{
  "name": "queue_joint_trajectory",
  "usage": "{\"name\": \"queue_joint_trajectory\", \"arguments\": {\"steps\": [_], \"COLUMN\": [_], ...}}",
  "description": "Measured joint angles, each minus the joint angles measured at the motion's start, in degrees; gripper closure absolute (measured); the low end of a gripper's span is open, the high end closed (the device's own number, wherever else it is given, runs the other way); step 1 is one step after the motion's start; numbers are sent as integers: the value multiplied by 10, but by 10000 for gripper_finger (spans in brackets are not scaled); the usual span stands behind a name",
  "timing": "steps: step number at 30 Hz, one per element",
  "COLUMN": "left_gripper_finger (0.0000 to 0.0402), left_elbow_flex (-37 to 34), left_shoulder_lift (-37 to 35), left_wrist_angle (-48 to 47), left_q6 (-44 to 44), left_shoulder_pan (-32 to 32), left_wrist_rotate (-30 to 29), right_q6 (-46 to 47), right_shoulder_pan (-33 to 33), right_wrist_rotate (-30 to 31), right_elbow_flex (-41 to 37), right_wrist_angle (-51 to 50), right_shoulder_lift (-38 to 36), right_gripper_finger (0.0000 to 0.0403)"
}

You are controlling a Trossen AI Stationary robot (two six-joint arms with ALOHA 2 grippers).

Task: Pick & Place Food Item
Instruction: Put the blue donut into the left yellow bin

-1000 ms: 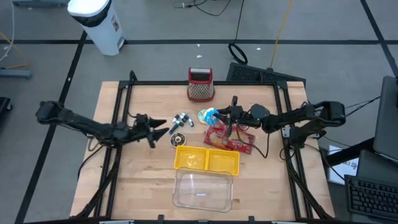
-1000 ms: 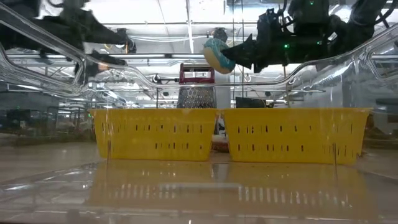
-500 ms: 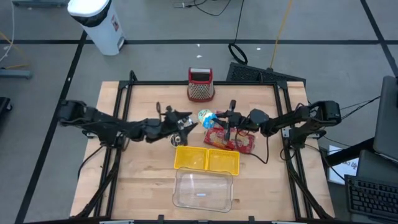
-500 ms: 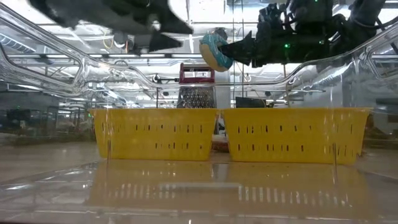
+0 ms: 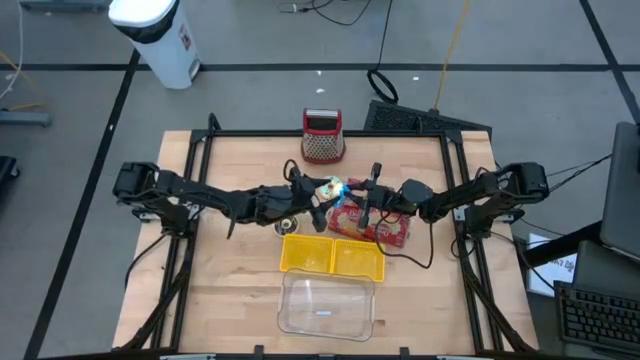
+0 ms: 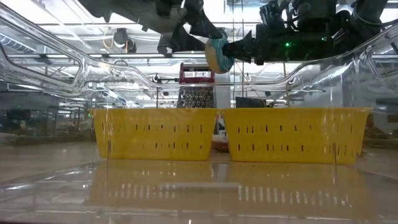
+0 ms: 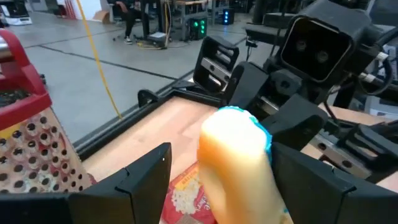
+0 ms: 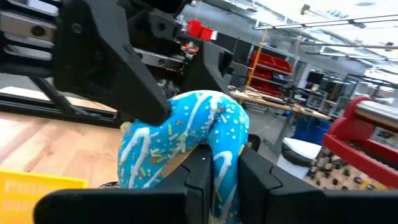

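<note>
A doughnut with blue icing and sprinkles (image 5: 328, 187) hangs in the air above the middle of the table, and my right gripper (image 5: 346, 190) is shut on it from the right. My left gripper (image 5: 316, 193) has come in from the left and is open. Its two fingers (image 7: 146, 177) stand on either side of the doughnut (image 7: 239, 155). I cannot tell whether they touch it. The low view shows the doughnut (image 6: 217, 55) high above the yellow basket (image 6: 224, 134). My right gripper pinches the doughnut's ring at its near edge (image 8: 214, 158) between its two fingers (image 8: 198, 171). The fingers come in about level from the table's right side. The doughnut is lifted clear of the table and stands on edge, its iced face turned sideways.
A yellow two-compartment basket (image 5: 332, 256) sits in front of the grippers, with a clear plastic tub (image 5: 326, 305) nearer still. A red snack bag (image 5: 378, 228) lies under my right arm. A red grater (image 5: 322, 137) stands at the far edge. Small items (image 5: 285, 222) lie under my left arm.
My left gripper has swept toward the table's right and a little up, rolling as it went. It has reached the doughnut with its open fingers on either side of it. My right gripper has held the doughnut almost in place.
</note>
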Motion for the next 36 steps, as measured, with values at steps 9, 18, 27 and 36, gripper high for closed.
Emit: {"name": "queue_joint_trajectory", "arguments": {"steps": [9,18,27,36], "left_gripper_finger": [133,133,250,385], "left_elbow_flex": [0,0,0,0], "left_shoulder_lift": [-14,-14,-15,-93], "left_wrist_angle": [-14,-37,-49,-192], "left_q6": [17,-17,-28,-121], "left_shoulder_pan": [-9,5,11,-10], "left_wrist_rotate": [10,5,32,75], "right_q6": [-26,-25,-8,36], "right_shoulder_pan": [0,16,19,20], "right_wrist_rotate": [40,25,-16,-7], "right_elbow_flex": [0,0,0,0], "right_wrist_angle": [-12,7,5,-72], "right_shoulder_lift": [0,0,0,-45], "right_gripper_finger": [362,362,362,269]}}
